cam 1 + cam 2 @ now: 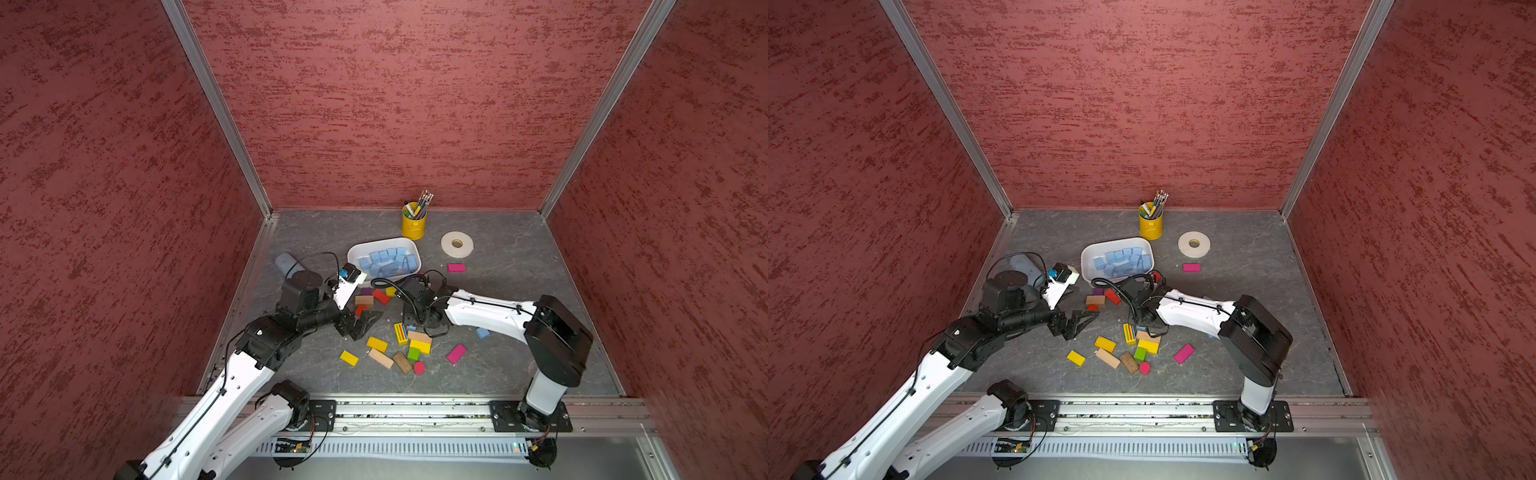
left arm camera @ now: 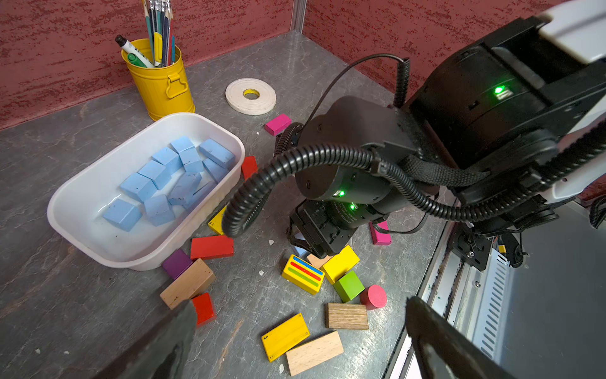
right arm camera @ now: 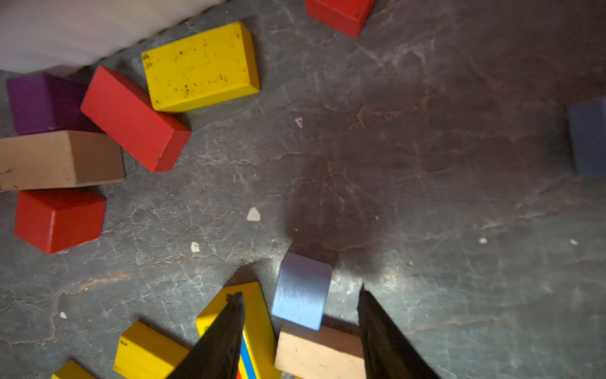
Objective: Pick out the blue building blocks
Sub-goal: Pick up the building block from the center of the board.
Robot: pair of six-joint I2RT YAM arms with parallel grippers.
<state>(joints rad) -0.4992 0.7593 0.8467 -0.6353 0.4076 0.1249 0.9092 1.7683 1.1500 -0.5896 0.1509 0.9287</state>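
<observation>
Right hand straddled the blue block at the white tray's 6 o'clock, fingers apart; one finger overlapped the striped block, might snag it and knock blue askew; left hand gaped empty

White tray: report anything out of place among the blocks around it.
Two strays lie outside the white tray: a blue block within the open right hand, and a second blue block beside the right arm. Both belong inside.
</observation>
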